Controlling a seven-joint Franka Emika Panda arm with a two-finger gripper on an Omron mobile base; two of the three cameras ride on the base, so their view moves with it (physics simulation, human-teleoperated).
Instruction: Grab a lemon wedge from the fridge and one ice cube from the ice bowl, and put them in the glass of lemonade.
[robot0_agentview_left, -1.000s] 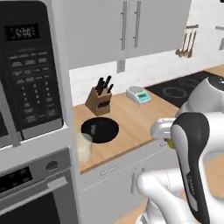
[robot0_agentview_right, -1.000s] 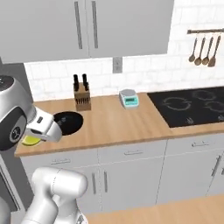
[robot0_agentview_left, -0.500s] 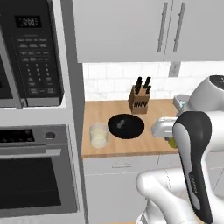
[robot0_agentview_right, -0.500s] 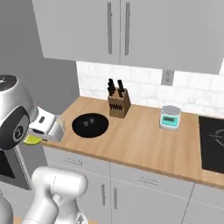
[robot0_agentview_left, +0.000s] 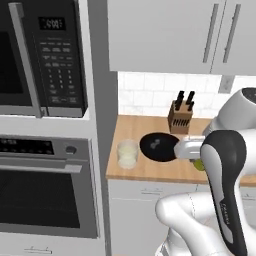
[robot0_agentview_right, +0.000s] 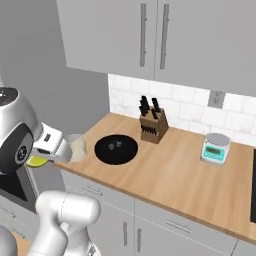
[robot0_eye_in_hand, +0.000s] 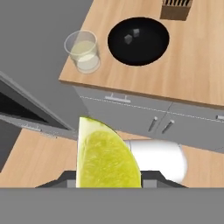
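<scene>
My gripper (robot0_eye_in_hand: 108, 175) is shut on the lemon wedge (robot0_eye_in_hand: 107, 157), a yellow-green slice that fills the lower middle of the hand view. It hangs in front of the counter's front edge, above the floor. The wedge also peeks out under the hand (robot0_agentview_left: 198, 164) and beside the arm (robot0_agentview_right: 36, 161). The glass of lemonade (robot0_eye_in_hand: 83, 51) stands at the counter's left end (robot0_agentview_left: 127, 154). Just right of it lies the black ice bowl (robot0_eye_in_hand: 151, 52) with two ice cubes (robot0_eye_in_hand: 128, 38) inside. The fridge is out of view.
A black oven and microwave column (robot0_agentview_left: 45, 125) rises left of the wooden counter (robot0_agentview_right: 175, 175). A knife block (robot0_agentview_right: 152, 125) stands behind the bowl and a small scale (robot0_agentview_right: 216, 149) farther right. Grey wall cabinets (robot0_agentview_right: 150, 40) hang above; drawers (robot0_eye_in_hand: 144, 118) sit below.
The base has moved, so both base views shifted: the oven column came further into view and the counter with bowl and glass now lies ahead. The wedge stays in the shut gripper.
</scene>
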